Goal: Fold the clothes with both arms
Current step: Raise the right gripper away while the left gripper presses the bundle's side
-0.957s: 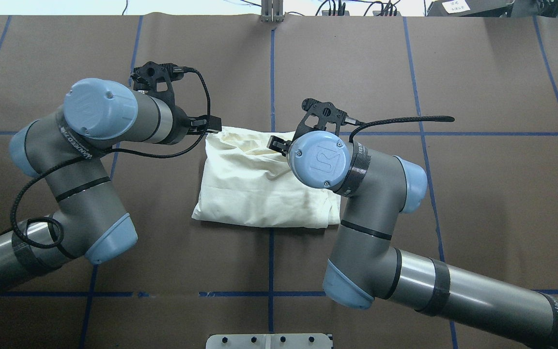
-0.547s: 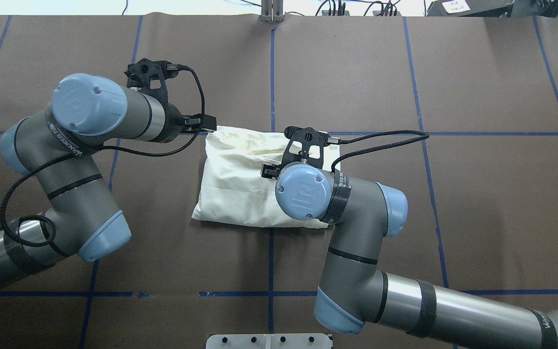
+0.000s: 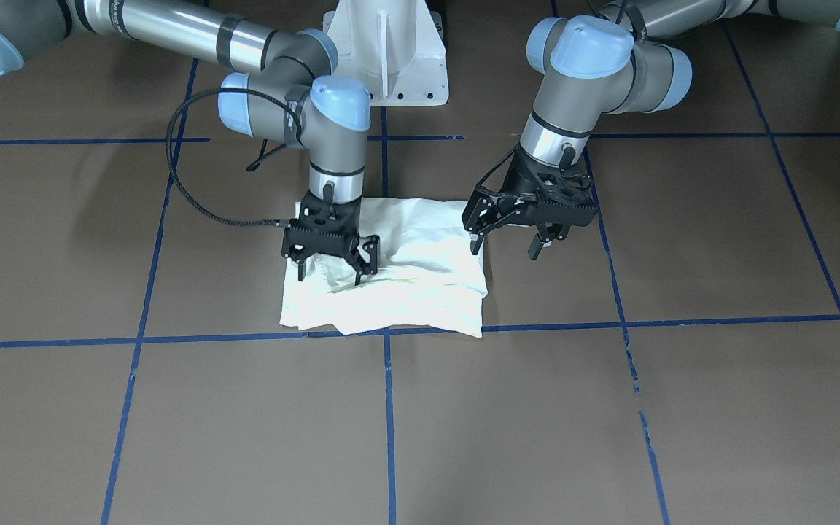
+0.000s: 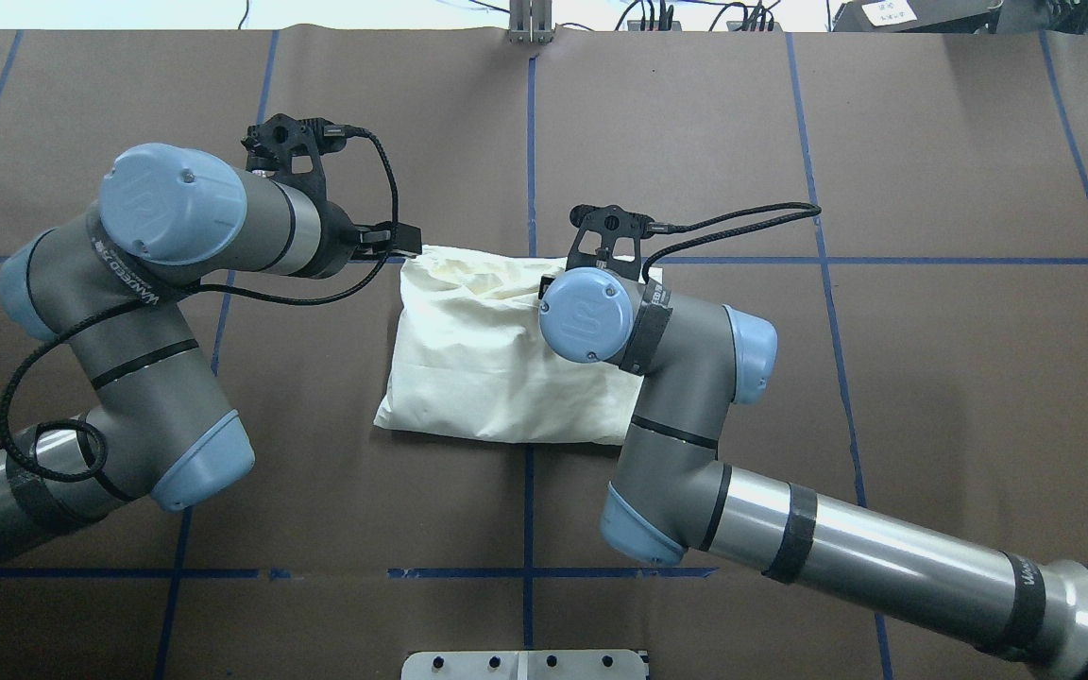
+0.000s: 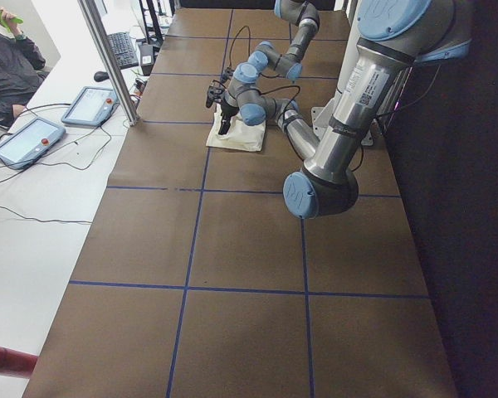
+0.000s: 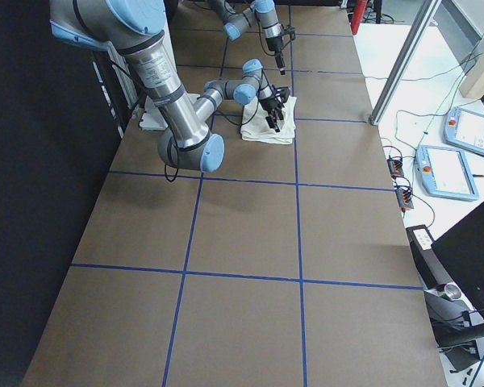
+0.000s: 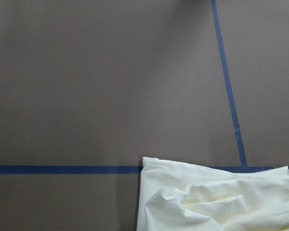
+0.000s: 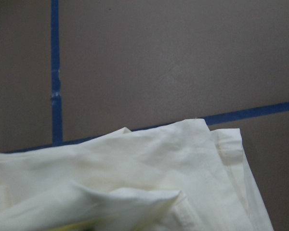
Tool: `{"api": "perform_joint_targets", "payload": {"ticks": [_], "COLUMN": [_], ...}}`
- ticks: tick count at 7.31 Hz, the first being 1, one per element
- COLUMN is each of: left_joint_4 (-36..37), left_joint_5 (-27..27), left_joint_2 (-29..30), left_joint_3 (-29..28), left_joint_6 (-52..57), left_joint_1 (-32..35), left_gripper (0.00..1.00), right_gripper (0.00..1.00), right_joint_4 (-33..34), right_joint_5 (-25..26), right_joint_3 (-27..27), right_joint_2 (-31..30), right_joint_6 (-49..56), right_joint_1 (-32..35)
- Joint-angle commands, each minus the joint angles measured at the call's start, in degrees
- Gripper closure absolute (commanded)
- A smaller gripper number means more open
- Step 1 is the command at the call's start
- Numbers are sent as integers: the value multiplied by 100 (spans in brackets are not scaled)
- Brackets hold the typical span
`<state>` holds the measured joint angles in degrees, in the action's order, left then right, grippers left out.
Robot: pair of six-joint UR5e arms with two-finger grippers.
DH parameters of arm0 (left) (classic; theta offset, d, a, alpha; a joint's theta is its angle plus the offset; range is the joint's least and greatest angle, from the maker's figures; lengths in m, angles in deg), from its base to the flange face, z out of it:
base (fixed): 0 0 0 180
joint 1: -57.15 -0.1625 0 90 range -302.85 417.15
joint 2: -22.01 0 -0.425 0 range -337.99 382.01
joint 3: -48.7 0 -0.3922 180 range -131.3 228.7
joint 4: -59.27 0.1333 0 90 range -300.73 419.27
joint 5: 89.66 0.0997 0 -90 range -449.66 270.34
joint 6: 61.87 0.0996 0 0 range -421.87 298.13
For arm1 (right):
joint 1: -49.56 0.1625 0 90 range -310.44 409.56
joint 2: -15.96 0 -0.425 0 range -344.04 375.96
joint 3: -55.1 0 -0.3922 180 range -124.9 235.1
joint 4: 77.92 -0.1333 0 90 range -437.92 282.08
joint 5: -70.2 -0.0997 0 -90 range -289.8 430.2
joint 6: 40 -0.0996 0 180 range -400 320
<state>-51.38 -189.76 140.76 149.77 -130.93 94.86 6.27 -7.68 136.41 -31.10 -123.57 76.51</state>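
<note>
Cream T-shirt (image 4: 492,364) is lying folded into a thick rectangular bundle mid-table, plain cream cloth facing up, far edge rumpled. The table (image 4: 884,142) is wearing brown paper gridded with blue tape; the shirt's far edge is sitting along one blue tape line (image 4: 931,261).

Left arm (image 4: 143,368) is reaching in from the left. Left gripper (image 3: 505,244) is standing wide, one finger well above the shirt's left edge by the far-left corner, the other out over bare paper. Nothing is being held.

Right arm (image 4: 846,557) is coming in from the near right, wrist pointing down over the shirt's far-right part. Right gripper (image 3: 330,271) is also spread wide, both tips low over the cloth; cannot tell whether they are touching it. A black cable (image 4: 742,219) is looping off to the right from its wrist.
</note>
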Motion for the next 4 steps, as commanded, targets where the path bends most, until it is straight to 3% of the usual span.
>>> {"api": "perform_joint_targets", "payload": {"ticks": [1, 3, 4], "left_joint_4": [-9, -244, -1012], "left_joint_5": [0, 0, 0], "left_joint_2": [0, -96, -340], "left_joint_3": [-8, -34, -130], "left_joint_6": [-2, 50, 59], "left_joint_1": [-18, -53, -106], "left_gripper": [0, 0, 0], "right_gripper": [0, 0, 0], "right_joint_4": [9, -26, -43], "right_joint_5": [-138, -1784, -1914], "right_joint_3": [-493, -389, -206], "right_joint_2": [145, 153, 145], "right_joint_6": [260, 978, 1357], "right_joint_1": [615, 1528, 1637]}}
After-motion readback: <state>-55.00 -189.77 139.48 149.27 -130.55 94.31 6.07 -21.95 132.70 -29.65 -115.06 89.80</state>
